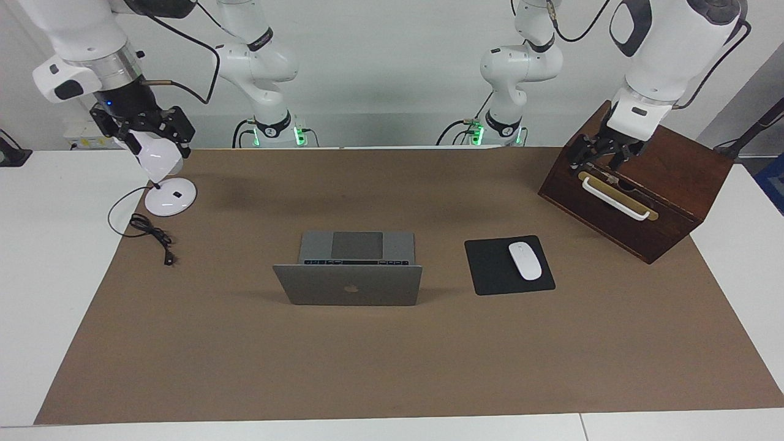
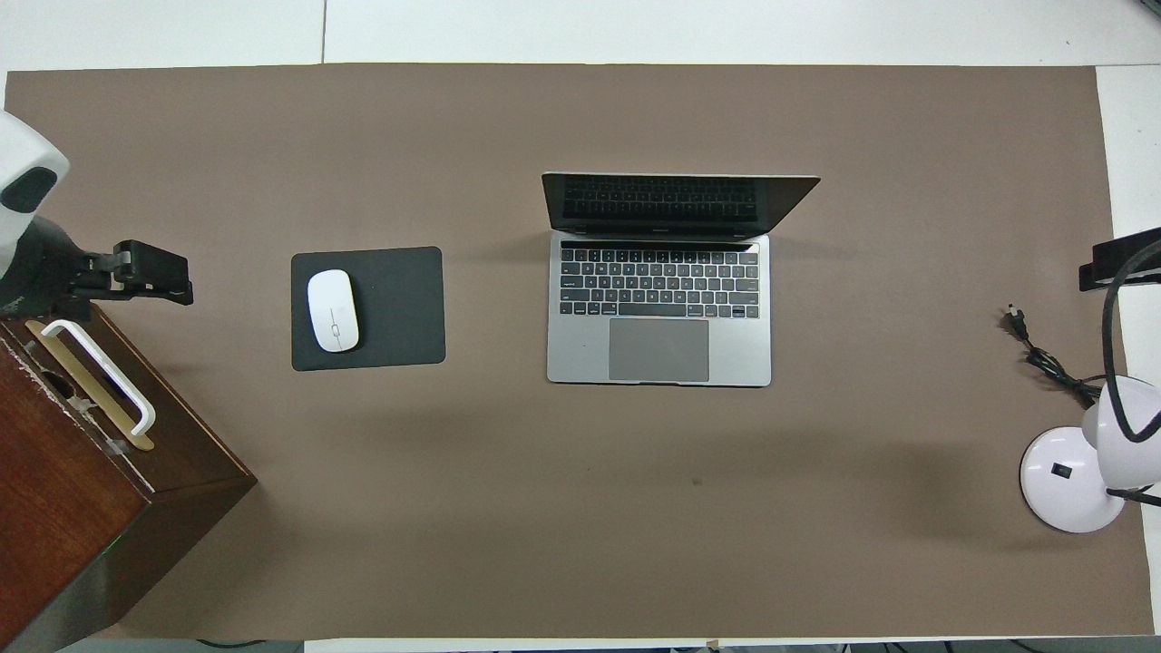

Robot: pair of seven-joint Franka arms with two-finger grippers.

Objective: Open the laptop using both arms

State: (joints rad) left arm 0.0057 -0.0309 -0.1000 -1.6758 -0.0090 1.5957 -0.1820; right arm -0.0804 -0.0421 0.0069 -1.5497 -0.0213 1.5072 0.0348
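The silver-grey laptop [image 1: 349, 285] stands open in the middle of the brown mat, lid up with the apple logo facing away from the robots. In the overhead view its keyboard deck [image 2: 659, 308] and trackpad show. My left gripper [image 1: 595, 158] hangs open and empty over the wooden box, near its white handle; it also shows in the overhead view [image 2: 154, 272]. My right gripper [image 1: 153, 131] is raised, open and empty, over the white lamp's head at the right arm's end; only its tip shows in the overhead view [image 2: 1111, 263]. Both are well away from the laptop.
A black mouse pad [image 1: 490, 269] with a white mouse [image 1: 525, 260] lies beside the laptop toward the left arm's end. A dark wooden box [image 1: 667, 177] stands at that end. A white desk lamp [image 1: 170, 197] and its black cable [image 1: 150, 233] are at the right arm's end.
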